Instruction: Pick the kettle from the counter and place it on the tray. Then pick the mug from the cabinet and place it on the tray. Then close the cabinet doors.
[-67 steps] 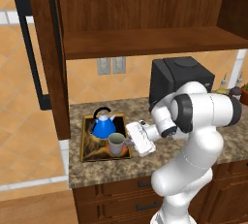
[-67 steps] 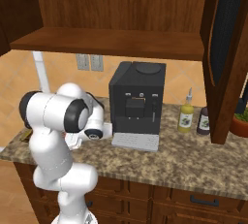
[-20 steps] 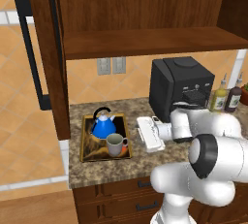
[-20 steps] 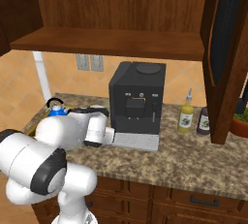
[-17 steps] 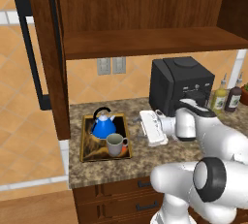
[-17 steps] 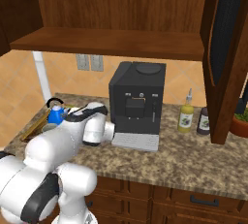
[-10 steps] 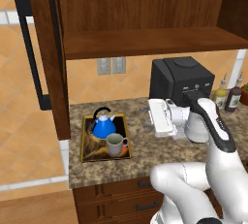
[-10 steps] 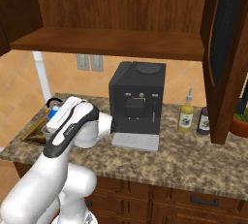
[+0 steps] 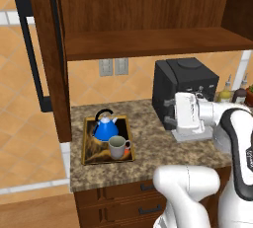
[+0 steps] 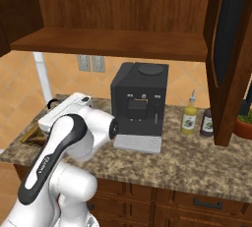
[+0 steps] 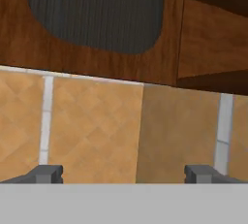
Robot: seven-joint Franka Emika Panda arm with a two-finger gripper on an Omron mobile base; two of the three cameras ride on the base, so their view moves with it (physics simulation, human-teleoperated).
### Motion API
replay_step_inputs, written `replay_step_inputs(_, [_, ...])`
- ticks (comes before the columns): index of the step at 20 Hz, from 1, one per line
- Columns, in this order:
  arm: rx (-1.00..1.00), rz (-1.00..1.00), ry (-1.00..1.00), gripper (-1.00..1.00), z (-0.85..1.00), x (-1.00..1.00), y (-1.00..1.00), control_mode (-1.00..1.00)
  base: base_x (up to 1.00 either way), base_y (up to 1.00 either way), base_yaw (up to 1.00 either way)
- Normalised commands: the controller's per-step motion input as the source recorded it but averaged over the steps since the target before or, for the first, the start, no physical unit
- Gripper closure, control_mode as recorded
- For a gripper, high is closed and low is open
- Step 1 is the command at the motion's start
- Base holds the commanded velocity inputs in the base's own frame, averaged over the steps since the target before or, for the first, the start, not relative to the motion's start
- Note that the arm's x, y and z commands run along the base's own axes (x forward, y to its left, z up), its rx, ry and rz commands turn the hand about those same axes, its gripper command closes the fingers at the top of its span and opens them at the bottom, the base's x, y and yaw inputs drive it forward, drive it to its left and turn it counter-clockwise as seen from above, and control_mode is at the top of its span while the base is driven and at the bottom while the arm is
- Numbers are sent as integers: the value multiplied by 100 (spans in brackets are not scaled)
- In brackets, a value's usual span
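**On the tray, both pieces sitting, doors hanging open**

Over the counter (image 9: 148, 145), one kettle (image 9: 104, 127) and one mug (image 9: 117, 146) are sitting side by side on the tray (image 9: 87, 145) near the front edge. End effector (image 11: 124, 173) is gaping wide, holding nothing, facing the left cabinet door (image 11: 97, 19), well apart from the tray. Two doors are standing open; right one (image 10: 231, 49) is overhanging two bottles (image 10: 188, 116).

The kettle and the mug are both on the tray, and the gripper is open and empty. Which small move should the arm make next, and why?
Probably swing the open gripper to the right, away from the left cabinet door. The kettle and mug already sit on the tray, both doors stand open, and the hand view already faces a ribbed door panel.
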Motion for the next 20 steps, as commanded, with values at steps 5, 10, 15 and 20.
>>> replay_step_inputs(5, [0, -29, 0, -100, 14, -39, -19, -100, 0, 0, 0])
replay_step_inputs(10, [4, -2, -7, -100, -4, -19, -15, -100, 0, 0, 0])
replay_step_inputs(15, [24, -22, -17, -100, -10, -72, -67, -100, 0, 0, 0])
replay_step_inputs(20, [27, -31, -19, -100, 6, -56, -56, -100, 0, 0, 0])
